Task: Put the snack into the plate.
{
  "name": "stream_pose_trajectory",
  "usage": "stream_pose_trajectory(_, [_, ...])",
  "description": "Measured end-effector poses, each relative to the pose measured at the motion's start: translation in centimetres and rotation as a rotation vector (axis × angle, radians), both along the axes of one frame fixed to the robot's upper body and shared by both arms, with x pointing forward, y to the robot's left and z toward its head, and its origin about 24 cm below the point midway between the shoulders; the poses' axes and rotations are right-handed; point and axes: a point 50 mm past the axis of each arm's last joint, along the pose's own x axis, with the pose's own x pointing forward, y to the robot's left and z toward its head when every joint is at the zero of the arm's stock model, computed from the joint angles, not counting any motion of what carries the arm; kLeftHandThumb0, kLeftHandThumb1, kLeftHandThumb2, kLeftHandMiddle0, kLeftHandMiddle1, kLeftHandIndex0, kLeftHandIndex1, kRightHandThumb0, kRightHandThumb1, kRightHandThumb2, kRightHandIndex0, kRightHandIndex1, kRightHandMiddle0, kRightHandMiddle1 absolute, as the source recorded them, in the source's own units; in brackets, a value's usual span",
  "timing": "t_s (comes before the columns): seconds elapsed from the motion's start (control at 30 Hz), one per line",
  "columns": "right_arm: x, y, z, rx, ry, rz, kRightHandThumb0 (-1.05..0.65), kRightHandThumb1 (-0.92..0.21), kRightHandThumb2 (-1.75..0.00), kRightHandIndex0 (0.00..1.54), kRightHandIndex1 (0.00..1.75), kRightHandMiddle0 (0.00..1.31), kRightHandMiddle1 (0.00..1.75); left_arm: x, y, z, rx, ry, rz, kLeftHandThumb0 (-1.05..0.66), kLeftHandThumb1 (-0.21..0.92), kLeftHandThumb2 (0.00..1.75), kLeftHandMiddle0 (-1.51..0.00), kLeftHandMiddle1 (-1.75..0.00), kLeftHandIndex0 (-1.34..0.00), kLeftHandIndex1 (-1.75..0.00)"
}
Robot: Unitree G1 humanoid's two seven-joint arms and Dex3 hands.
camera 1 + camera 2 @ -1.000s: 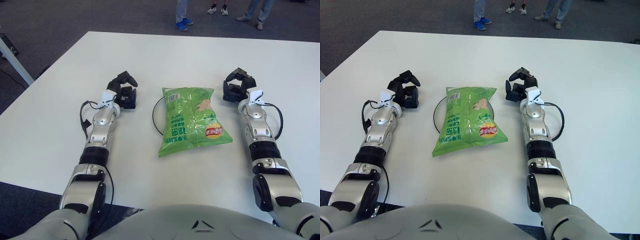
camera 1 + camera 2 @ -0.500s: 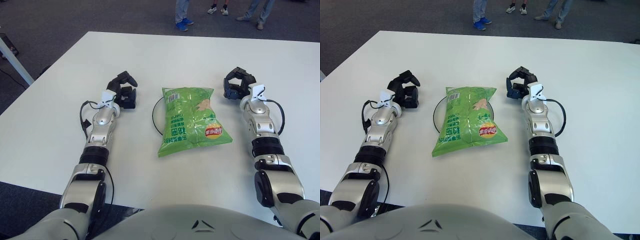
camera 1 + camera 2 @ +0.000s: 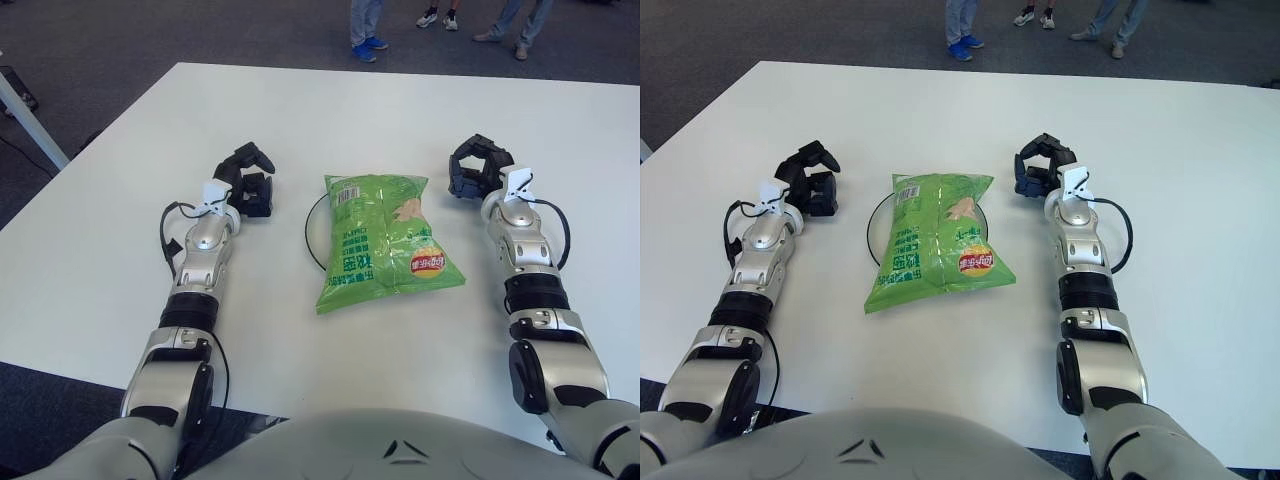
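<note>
A green snack bag (image 3: pixel 382 240) lies flat over a white plate with a dark rim (image 3: pixel 311 226); only the plate's left edge and a bit of its right edge show from under the bag. My left hand (image 3: pixel 250 182) shows to the left of the plate, fingers curled, holding nothing. To the right of the bag's top corner is my right hand (image 3: pixel 474 172), also curled and holding nothing. Neither hand touches the bag.
The white table (image 3: pixel 330 110) spreads out around the bag. Its far edge borders dark carpet where people's legs and shoes (image 3: pixel 368 42) stand. A black cable (image 3: pixel 555 235) loops off my right wrist.
My right hand has turned slightly. The left arm and the bag have not moved.
</note>
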Motion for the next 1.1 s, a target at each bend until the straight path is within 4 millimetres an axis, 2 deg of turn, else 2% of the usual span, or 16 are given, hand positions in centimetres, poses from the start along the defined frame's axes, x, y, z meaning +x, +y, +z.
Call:
stream_pose_trajectory(0.47, [0.0,0.03,-0.01,0.002,-0.001,-0.003,-0.48,-0.35,-1.28,1.24,1.75,0.59,1.75,-0.2,-0.21,0.13,0.014,0.003,0.015,-0.5,0.24,1.41,-1.24,-1.75,-0.67,-1.75])
stream_pose_trajectory(1.1, [-0.08,0.0,-0.05,0.009,-0.011,-0.008,-0.48,-0.34,-1.29,1.26,1.75,0.6,1.75,-0.3,-0.33,0.13,0.009,0.011,0.016,-0.49,0.26,1.38,-1.25,-1.75,-0.65,-1.75])
